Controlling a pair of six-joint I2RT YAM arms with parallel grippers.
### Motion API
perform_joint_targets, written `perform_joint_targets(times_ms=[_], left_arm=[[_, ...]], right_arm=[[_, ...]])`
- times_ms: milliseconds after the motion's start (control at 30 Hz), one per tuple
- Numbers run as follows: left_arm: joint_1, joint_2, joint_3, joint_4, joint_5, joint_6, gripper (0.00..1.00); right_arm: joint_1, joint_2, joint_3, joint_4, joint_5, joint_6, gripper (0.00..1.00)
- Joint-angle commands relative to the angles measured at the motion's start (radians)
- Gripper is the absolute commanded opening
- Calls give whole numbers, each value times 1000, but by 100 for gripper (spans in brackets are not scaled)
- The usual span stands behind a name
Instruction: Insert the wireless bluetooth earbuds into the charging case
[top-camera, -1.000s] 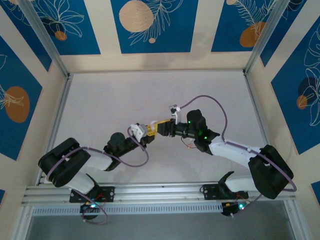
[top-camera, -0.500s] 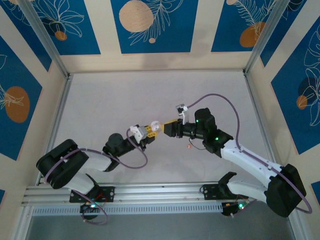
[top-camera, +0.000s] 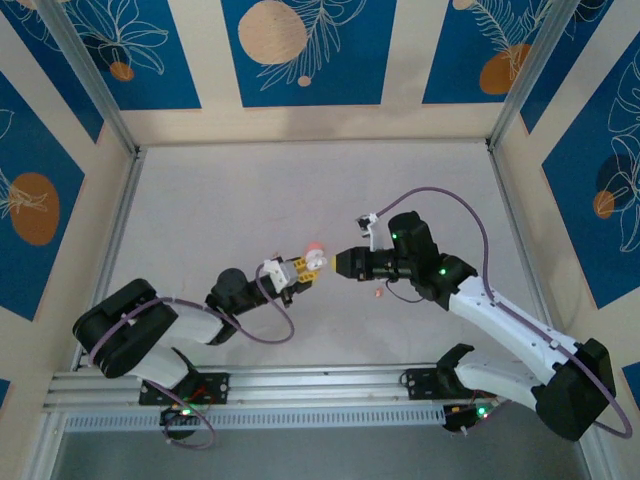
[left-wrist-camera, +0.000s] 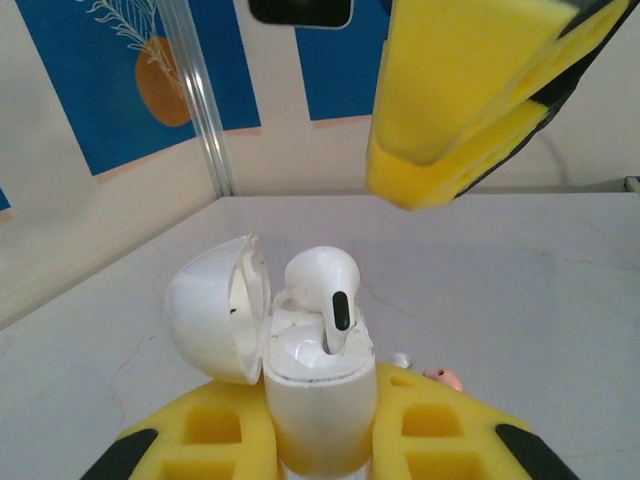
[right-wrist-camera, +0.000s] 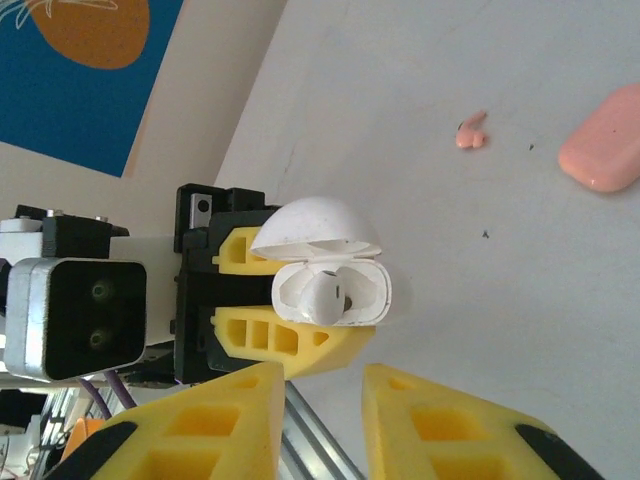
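Note:
My left gripper (left-wrist-camera: 320, 432) is shut on a white charging case (left-wrist-camera: 320, 400), held upright with its round lid (left-wrist-camera: 210, 310) swung open to the left. One white earbud (left-wrist-camera: 320, 285) stands in the case mouth, its head above the rim. In the right wrist view the same case (right-wrist-camera: 372, 300) and earbud (right-wrist-camera: 325, 297) lie straight ahead of my right gripper (right-wrist-camera: 325, 392). That gripper is open, empty and a short way back. From above, the left gripper (top-camera: 298, 268) and right gripper (top-camera: 340, 263) face each other mid-table, with the case (top-camera: 313, 256) between.
A salmon-pink pebble-like piece (right-wrist-camera: 600, 150) and a tiny pink nub (right-wrist-camera: 470, 130) lie on the pale table (top-camera: 220, 200) beyond the case. The nub (top-camera: 378, 293) sits just below the right gripper. Metal rails and patterned walls border the table.
My right gripper has drawn back to the right, away from the case, and its jaws have narrowed. The left gripper keeps hold of the case, shifted slightly.

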Motion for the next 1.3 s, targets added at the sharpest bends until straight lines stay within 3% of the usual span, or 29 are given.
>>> perform_joint_targets(times_ms=[0, 1267], left_arm=[[-16, -23, -13, 52, 23, 23, 15], [-43, -24, 10, 52, 3, 24, 15]], right_arm=[[-6, 17, 26, 14, -59, 22, 26], [-6, 76, 11, 102, -128, 26, 18]])
